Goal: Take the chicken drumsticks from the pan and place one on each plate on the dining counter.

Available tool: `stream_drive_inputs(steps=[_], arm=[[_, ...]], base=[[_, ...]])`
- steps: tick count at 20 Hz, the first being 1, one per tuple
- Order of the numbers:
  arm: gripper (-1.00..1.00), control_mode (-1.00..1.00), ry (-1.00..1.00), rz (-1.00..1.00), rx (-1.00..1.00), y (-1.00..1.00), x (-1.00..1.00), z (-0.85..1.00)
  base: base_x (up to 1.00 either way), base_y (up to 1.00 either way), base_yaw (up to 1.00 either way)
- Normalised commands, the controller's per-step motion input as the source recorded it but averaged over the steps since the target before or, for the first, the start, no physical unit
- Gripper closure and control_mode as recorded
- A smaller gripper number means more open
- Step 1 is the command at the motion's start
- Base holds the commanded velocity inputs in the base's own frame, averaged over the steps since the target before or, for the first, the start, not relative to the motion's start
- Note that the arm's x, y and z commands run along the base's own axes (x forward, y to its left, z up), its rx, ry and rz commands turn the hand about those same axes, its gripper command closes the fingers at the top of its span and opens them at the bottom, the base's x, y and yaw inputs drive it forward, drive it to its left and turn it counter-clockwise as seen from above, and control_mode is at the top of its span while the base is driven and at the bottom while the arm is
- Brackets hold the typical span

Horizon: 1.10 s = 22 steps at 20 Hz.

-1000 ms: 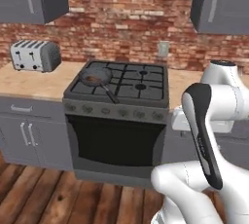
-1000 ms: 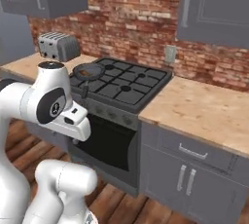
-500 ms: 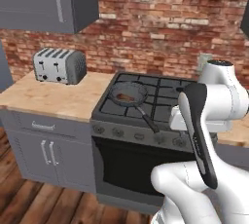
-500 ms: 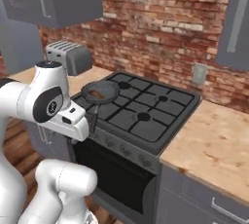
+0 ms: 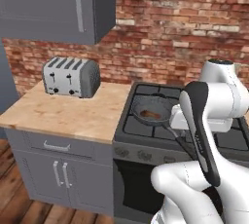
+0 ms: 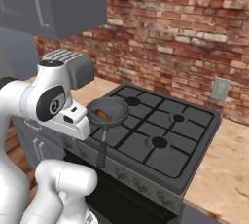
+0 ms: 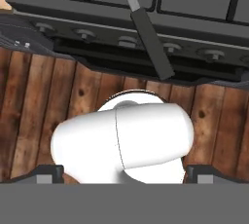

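Starting at the left, a toaster (image 5: 71,76) stood on the wooden table (image 5: 73,113), under a grey cupboard (image 5: 56,6). Next to it, on the stove's (image 6: 160,135) front left burner, sat the pan (image 5: 151,111) with reddish-brown chicken (image 5: 151,115) inside, its handle (image 7: 146,28) jutting past the stove's front edge over the wooden floor (image 7: 29,101). Fingers stood wide apart with nothing between them. White arm (image 5: 206,135) rose at right.

Base views flank arm, share stove (image 5: 146,135) (pan (image 6: 108,112) too); hand view faces floor.
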Motion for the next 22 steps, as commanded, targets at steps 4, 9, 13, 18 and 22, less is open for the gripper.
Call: stream_drive_inputs(steps=[4,9,13,18,22], arm=[[-1.0,1.0,0.0,0.0,0.0,0.0,0.0,0.0],[-1.0,1.0,0.0,0.0,0.0,0.0,0.0,0.0],[-1.0,1.0,0.0,0.0,0.0,0.0,0.0,0.0],[-1.0,1.0,0.0,0.0,0.0,0.0,0.0,0.0],[-1.0,1.0,0.0,0.0,0.0,0.0,0.0,0.0]], base=[[0.4,0.45,0.0],[0.59,0.23,-0.07],[0.56,0.22,-0.18],[0.53,0.26,-0.25],[0.48,0.44,-0.32]])
